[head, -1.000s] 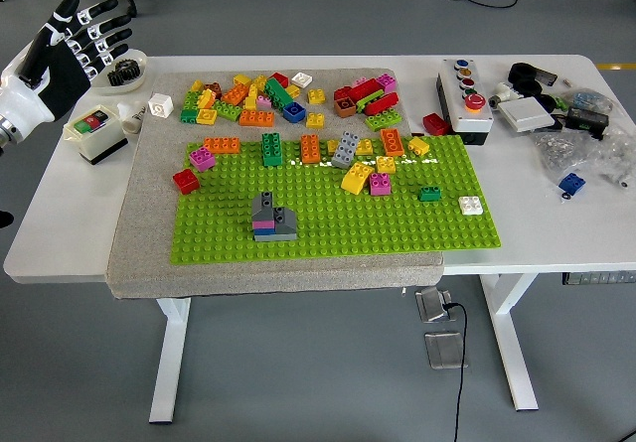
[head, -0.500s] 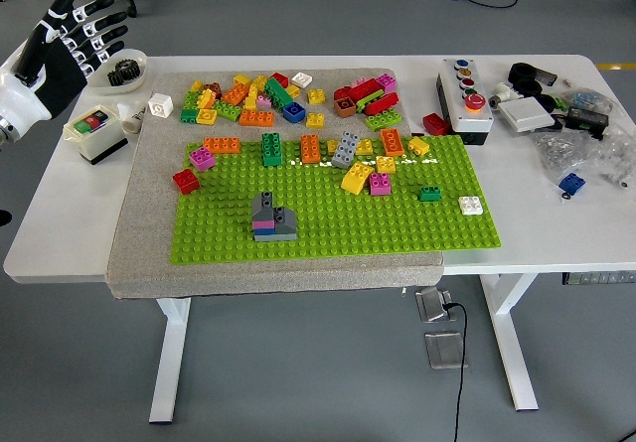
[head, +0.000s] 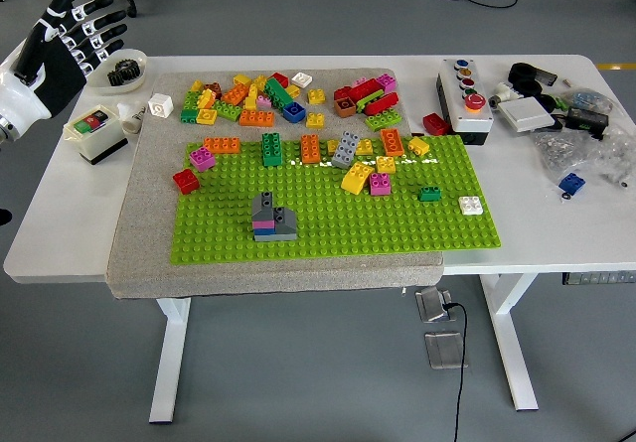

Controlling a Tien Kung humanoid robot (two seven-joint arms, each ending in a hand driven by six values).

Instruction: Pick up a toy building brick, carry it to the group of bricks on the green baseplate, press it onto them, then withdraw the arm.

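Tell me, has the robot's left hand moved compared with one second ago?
Yes. The left hand has shifted slightly up and to the left, away from the white bowl at the table's far left corner. Its fingers are spread and hold nothing.

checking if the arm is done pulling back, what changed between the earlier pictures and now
The left hand, fingers spread and holding nothing, drifted slightly up and to the left over the table's far left corner between the first two pictures, then held there. Nothing was taken hold of or let go. The grey brick stack on the green baseplate and the loose bricks behind it stayed as they were.
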